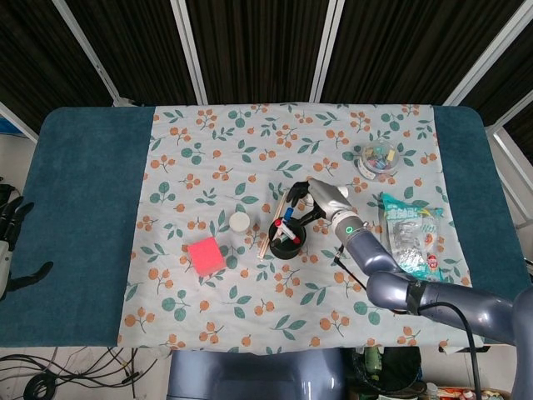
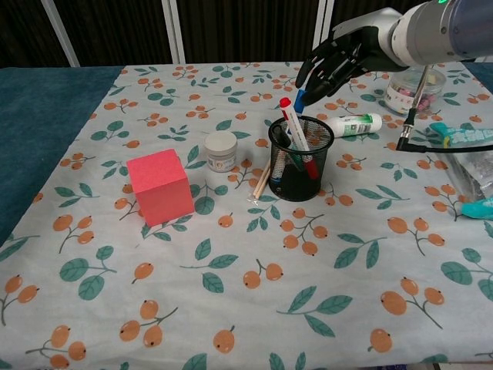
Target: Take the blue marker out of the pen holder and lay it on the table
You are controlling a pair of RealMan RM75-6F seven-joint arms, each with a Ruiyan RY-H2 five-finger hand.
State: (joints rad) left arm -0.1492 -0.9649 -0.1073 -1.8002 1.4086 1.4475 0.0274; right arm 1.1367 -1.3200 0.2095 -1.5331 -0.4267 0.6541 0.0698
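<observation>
The blue marker [image 2: 300, 98] stands tilted in the black wire-mesh pen holder [image 2: 300, 159], beside a red-capped marker [image 2: 286, 108], its cap projecting above the rim toward 12 o'clock. The right hand [image 2: 333, 59] is seen just above and behind that cap, fingers spread and nothing held; contact cannot be confirmed. The left hand [image 1: 10, 225] hangs open off the surface [image 1: 92, 208] at 9 o'clock. The reaching step is judged to be under way. Next, the cap must be pinched and lifted straight up, so the holder is not tipped.
</observation>
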